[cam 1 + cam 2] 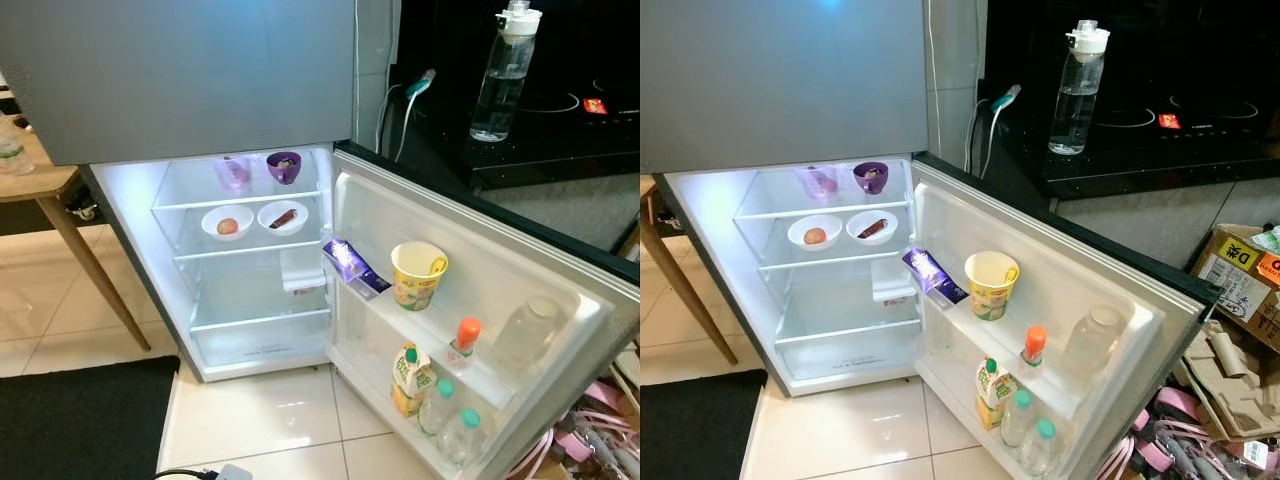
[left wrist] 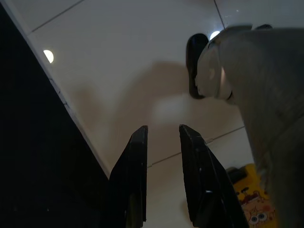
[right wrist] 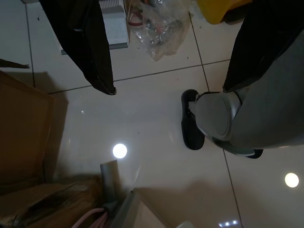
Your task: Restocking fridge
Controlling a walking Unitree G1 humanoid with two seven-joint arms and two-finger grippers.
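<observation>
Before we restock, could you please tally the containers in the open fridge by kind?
White round bowls: 2
Purple plastic cups: 2
Yellow paper cup: 1
Clear green-capped bottles: 2
Clear plastic jar: 1
Small orange-capped bottle: 1
Green and yellow carton: 1
Total: 10

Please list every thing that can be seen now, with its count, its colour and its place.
Fridge: 1, white inside, door open.
Cups: 2, purple, top shelf.
Bowls: 2, white, second shelf, food in each.
Wrapped bar: 1, purple, upper door rack.
Noodle cup: 1, yellow, upper door rack.
Small bottle: 1, orange cap, upper door rack.
Jar: 1, clear, upper door rack.
Carton: 1, green and yellow, lower door rack.
Bottles: 2, green caps, lower door rack.
Water bottle: 1, clear, black cooktop.
Mat: 1, black, floor.
Left gripper: black fingers apart, over floor tiles.
</observation>
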